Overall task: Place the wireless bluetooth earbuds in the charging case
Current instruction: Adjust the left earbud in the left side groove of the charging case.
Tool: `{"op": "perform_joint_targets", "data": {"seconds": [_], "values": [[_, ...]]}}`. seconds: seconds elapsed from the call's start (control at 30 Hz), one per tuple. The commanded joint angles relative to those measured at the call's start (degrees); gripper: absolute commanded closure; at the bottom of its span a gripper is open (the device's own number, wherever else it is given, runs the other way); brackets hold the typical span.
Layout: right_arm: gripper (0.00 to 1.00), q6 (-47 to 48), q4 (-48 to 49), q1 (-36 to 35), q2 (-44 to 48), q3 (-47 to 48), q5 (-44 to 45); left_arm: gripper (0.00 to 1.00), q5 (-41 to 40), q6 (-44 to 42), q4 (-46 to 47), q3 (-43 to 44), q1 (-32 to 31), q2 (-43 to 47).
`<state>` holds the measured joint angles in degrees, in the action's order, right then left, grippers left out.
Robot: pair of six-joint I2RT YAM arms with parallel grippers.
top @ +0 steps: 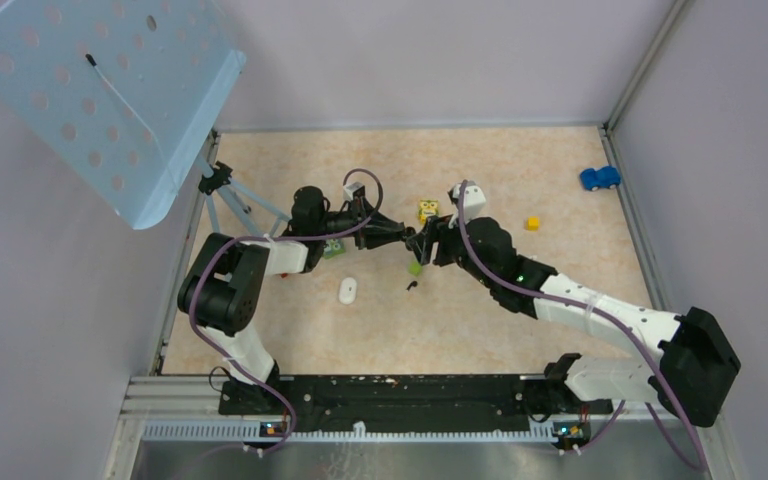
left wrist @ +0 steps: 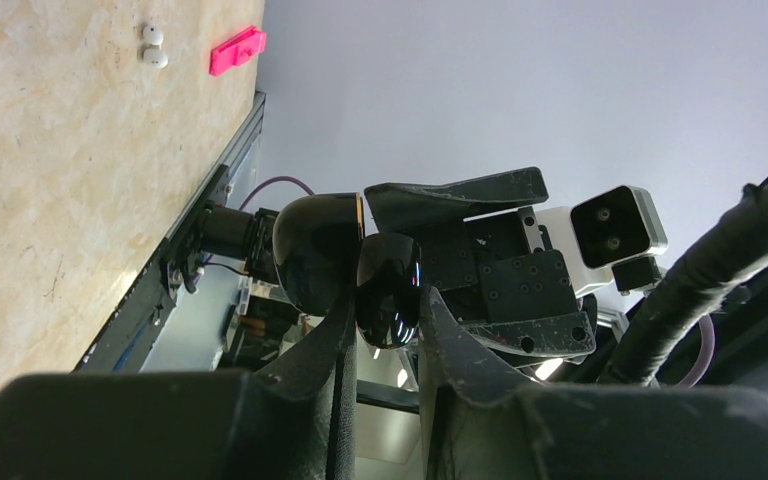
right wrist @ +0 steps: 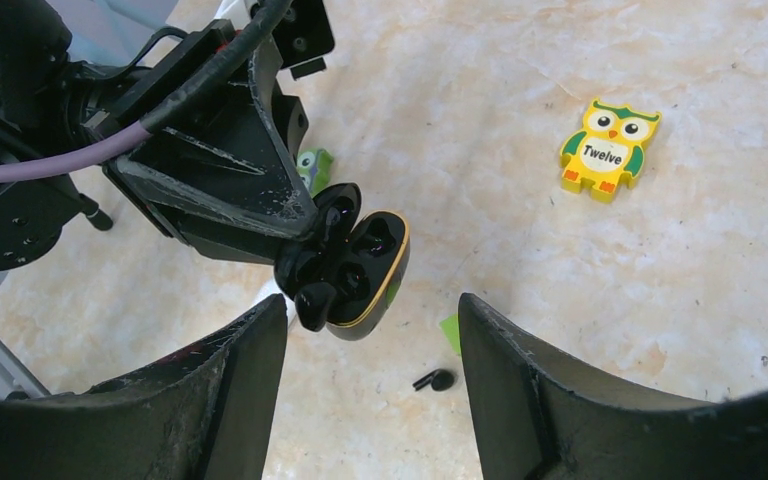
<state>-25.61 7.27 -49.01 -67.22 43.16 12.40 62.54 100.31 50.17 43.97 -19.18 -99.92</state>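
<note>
A table (top: pixel 440 325) with a pale beige, marbled top forms the base of a three-sided booth. The back wall (top: pixel 420 60), left wall (top: pixel 50 330) and right wall (top: pixel 740 150) are plain, matte lavender-grey panels. A slim metal post (top: pixel 645 60) runs up the far right corner, and a metal strip (top: pixel 635 220) edges the table's right side. At upper left, a light blue board (top: pixel 90 100) pierced with round holes tilts over the table's corner, near a small tripod (top: pixel 222 185). A ridged aluminium rail (top: pixel 360 430) lies along the near edge. The light is even and the shadows soft.

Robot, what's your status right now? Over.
Left gripper shut on open charging case. Right gripper open, empty, facing it. One earbud loose on table below. Nothing blocking.
</note>
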Motion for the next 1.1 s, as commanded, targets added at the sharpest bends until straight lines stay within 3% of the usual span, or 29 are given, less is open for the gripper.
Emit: {"op": "perform_joint_targets", "data": {"seconds": [0.0,1.07], "values": [[0.38,0.4,0.2,-0.3,0.1,-0.3,1.2,1.0,0.3,-1.2,1.9,2.2,0.2,0.0],[0.38,1.6,-2.2,3.3,3.0,-2.5,2.4,1.0,0.5,-1.3,1.8,2.6,0.2,-0.4]]}}
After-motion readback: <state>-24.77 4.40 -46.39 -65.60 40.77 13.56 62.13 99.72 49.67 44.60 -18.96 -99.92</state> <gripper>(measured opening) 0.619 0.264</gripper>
